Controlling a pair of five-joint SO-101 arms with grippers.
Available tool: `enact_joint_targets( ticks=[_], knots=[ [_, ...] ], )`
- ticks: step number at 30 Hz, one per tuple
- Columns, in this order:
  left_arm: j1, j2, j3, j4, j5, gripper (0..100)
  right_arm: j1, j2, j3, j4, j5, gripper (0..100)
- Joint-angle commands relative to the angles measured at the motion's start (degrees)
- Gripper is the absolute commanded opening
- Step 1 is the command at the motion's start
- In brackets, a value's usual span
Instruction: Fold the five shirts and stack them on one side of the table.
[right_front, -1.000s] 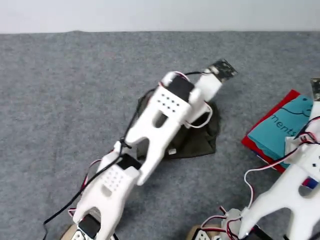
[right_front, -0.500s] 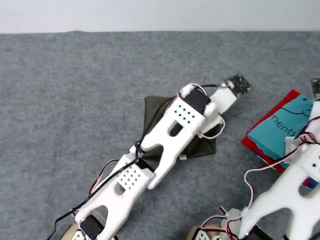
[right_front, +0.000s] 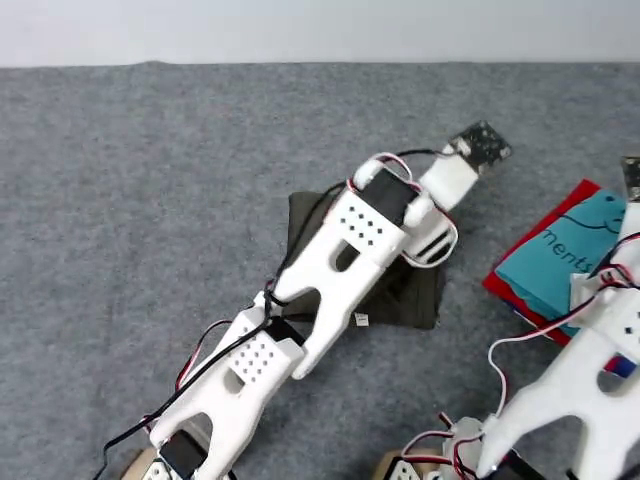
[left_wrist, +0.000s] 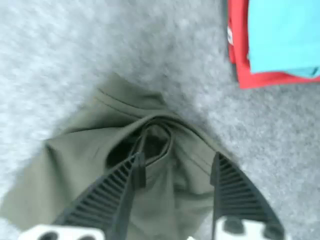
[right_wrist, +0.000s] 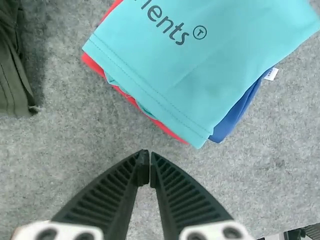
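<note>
An olive green shirt (right_front: 405, 295) lies folded and rumpled in the middle of the grey table, with the left arm (right_front: 365, 230) stretched over it. My left gripper (left_wrist: 177, 167) hangs open just above the olive shirt (left_wrist: 90, 150), one finger on each side of a raised fold. At the right edge lies a stack of folded shirts, teal shirt (right_front: 555, 250) on top of a red shirt (right_front: 510, 290). My right gripper (right_wrist: 146, 161) is shut on nothing, over bare table near the teal shirt (right_wrist: 200, 65), with a blue shirt (right_wrist: 245, 112) under it.
Grey felt table (right_front: 150, 200) spreads wide to the left and far side. The right arm (right_front: 590, 375) stands at the near right corner beside the stack. A white wall borders the table's far edge.
The left arm has stretched farther out to the right across the olive shirt, uncovering its left part. The shirt's near right corner has shifted slightly. The right arm has kept still.
</note>
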Motion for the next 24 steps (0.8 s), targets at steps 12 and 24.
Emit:
enact_joint_targets(
  ticks=[12, 24],
  knots=[
    [-21.98, -27.43, 18.15, 1.49, -4.13, 1, -23.08, -0.31, 0.18, -2.68, -11.43, 1.0],
    [-34.64, -46.95, 50.68, 1.41, -5.63, 1, -48.40, 17.80, 1.41, -19.82, -33.32, 1.4]
  ],
)
